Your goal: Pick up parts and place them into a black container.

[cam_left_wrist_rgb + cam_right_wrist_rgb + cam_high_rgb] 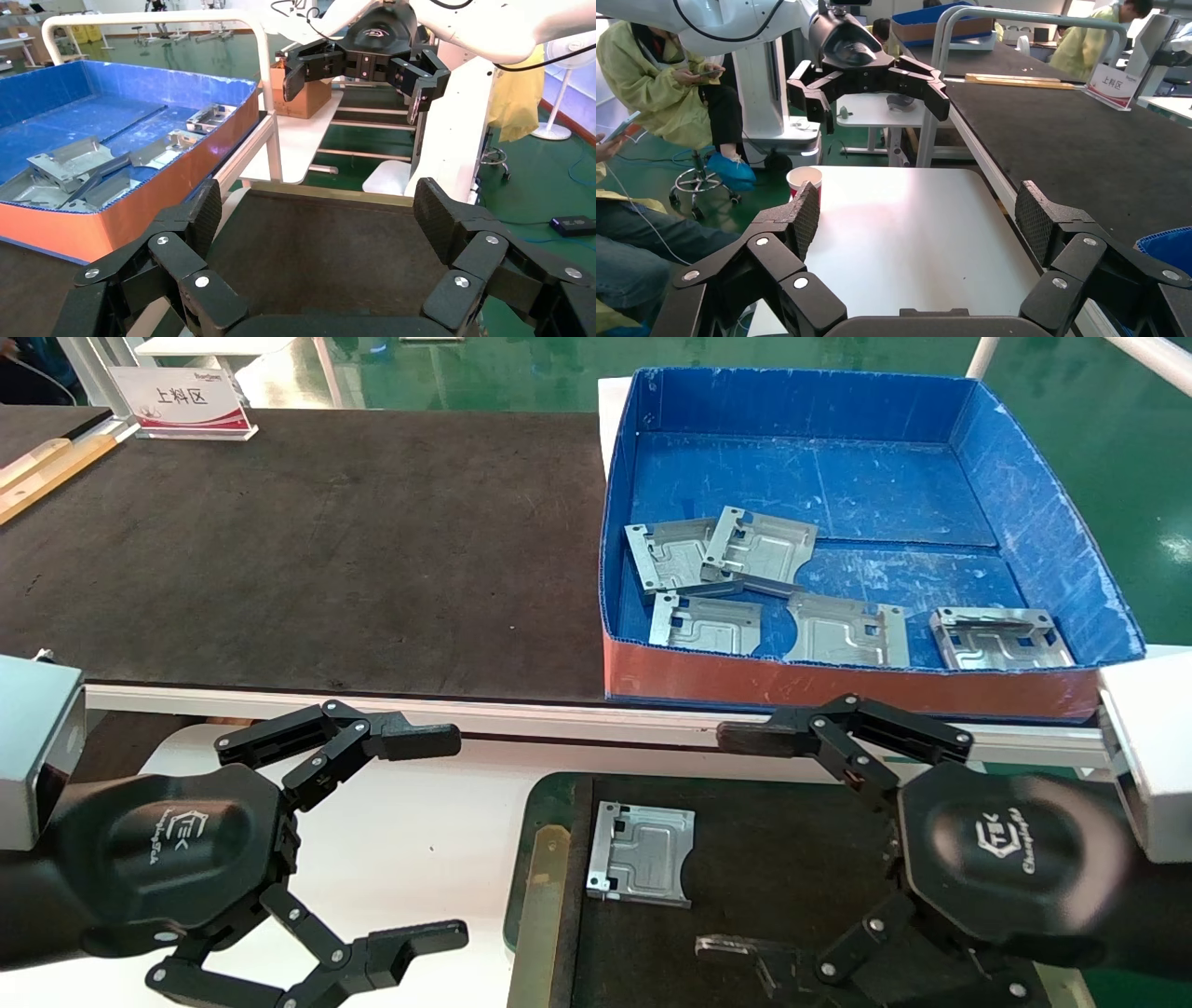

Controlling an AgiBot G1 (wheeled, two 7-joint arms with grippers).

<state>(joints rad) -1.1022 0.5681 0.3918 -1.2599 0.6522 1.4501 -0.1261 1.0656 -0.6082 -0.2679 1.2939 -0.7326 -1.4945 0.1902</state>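
Several silver-grey parts [705, 623] lie in the blue box [819, 477] at the back right; they also show in the left wrist view [67, 165]. One part [641, 854] lies flat near the left side of the black container [792, 859], which stands near me, in front of the box. My left gripper [438, 840] is open and empty over the white table, left of the container. My right gripper [736, 845] is open and empty over the container, right of that part. The left wrist view shows the container floor [323, 253] between my open left gripper [320, 214].
The dark tabletop mat [326, 551] stretches left of the blue box, with a sign [182, 398] and wooden strips [47, 467] at its far left. A white side table [905, 232] holds a paper cup [805, 177]. People sit beyond it.
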